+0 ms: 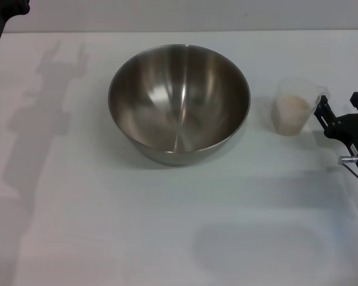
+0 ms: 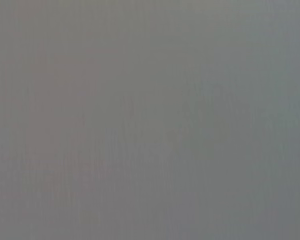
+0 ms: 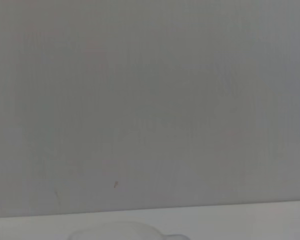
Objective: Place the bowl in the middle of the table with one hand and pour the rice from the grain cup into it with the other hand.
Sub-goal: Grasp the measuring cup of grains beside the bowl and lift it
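Stainless-steel mixing bowl (image 1: 179,104) upright at mid-table, empty, on the white table (image 1: 107,226). Clear grain cup (image 1: 295,107) stands to its right, apart, roughly half full of rice (image 1: 290,112). Right gripper (image 1: 340,113) just beside the cup, fingers spread, gripping nothing. Left gripper (image 1: 3,15) at the far left corner; fingers part open.

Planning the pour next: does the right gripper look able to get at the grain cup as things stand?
Probably yes. In the head view the right gripper sits just beside the grain cup, on the side away from the bowl, with only bare table around them. The left gripper is at the far left corner.
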You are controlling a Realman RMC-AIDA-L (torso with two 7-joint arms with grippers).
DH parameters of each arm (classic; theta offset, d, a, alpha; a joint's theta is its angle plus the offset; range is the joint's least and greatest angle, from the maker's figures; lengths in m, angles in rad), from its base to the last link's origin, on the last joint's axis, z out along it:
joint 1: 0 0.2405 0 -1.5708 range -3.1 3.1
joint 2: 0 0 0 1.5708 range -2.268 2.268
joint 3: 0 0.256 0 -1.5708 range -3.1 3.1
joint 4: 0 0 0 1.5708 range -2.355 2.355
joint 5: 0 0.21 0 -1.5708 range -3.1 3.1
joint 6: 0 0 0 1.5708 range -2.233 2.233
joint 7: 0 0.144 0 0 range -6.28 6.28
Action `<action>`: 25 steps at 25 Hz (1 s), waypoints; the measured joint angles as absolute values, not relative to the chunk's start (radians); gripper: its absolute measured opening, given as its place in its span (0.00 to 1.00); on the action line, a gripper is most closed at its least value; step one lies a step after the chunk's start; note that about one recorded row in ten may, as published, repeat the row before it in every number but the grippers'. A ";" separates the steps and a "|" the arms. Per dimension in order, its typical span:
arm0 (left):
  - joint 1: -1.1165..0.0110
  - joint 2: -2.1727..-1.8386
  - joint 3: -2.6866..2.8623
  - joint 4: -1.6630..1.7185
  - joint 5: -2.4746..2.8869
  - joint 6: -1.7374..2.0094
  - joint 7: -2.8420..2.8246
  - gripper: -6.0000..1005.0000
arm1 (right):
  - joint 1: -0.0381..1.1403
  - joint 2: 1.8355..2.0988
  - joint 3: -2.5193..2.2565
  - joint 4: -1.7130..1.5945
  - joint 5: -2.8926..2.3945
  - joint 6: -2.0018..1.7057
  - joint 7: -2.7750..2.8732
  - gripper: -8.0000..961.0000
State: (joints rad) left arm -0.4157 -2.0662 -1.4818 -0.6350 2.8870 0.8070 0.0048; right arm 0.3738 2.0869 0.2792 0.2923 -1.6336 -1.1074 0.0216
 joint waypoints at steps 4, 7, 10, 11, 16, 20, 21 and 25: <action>-0.416 -2.066 -1.482 -0.635 2.887 0.807 0.005 0.56 | 0.377 2.087 0.279 0.292 -1.634 -1.105 0.022 0.74; -0.418 -2.066 -1.482 -0.635 2.887 0.807 0.005 0.56 | 0.380 2.088 0.279 0.293 -1.634 -1.104 0.022 0.74; -0.419 -2.066 -1.482 -0.636 2.887 0.807 0.005 0.56 | 0.382 2.088 0.287 0.293 -1.634 -1.104 0.022 0.74; -0.419 -2.066 -1.482 -0.638 2.887 0.807 0.005 0.56 | 0.382 2.088 0.292 0.293 -1.634 -1.104 0.022 0.74; -0.419 -2.066 -1.482 -0.640 2.887 0.807 0.005 0.56 | 0.382 2.088 0.312 0.293 -1.634 -1.098 0.022 0.74; -0.418 -2.066 -1.481 -0.643 2.887 0.807 0.005 0.56 | 0.386 2.088 0.324 0.293 -1.634 -1.072 0.022 0.75; -0.418 -2.066 -1.481 -0.645 2.887 0.807 0.005 0.56 | 0.387 2.088 0.327 0.292 -1.634 -1.066 0.022 0.75; -0.417 -2.066 -1.480 -0.646 2.887 0.807 0.005 0.56 | 0.391 2.086 0.328 0.292 -1.634 -1.066 0.023 0.63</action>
State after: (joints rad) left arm -0.4174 -2.0662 -1.4803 -0.6458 2.8869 0.8068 0.0046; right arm 0.3914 2.0860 0.3276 0.2916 -1.6336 -1.0659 0.0229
